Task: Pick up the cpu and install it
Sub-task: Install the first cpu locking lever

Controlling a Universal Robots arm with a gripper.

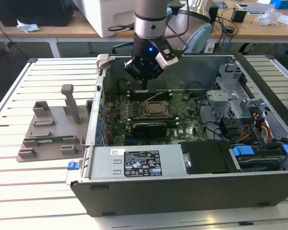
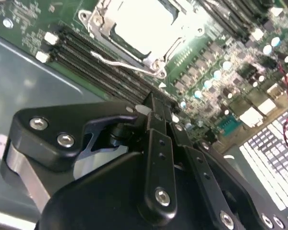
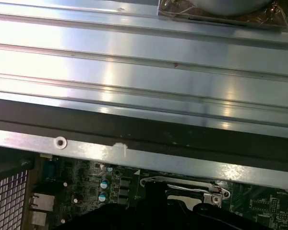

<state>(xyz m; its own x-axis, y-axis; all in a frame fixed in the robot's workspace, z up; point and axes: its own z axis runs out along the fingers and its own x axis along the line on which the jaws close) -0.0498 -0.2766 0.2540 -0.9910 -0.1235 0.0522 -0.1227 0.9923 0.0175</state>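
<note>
Gripper (image 1: 145,82) hovers over the board behind the socket (image 1: 156,109), fingers (image 2: 156,112) pressed together on nothing visible; cpu (image 2: 143,24) already lies in the open socket, unlatched, so a low pass could snag the lever (image 2: 116,62) or knock it askew.

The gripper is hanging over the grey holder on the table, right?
No. In the exterior view the gripper hangs over the motherboard inside the open computer case; the grey holder stands apart on the table, at the exterior view's left.
</note>
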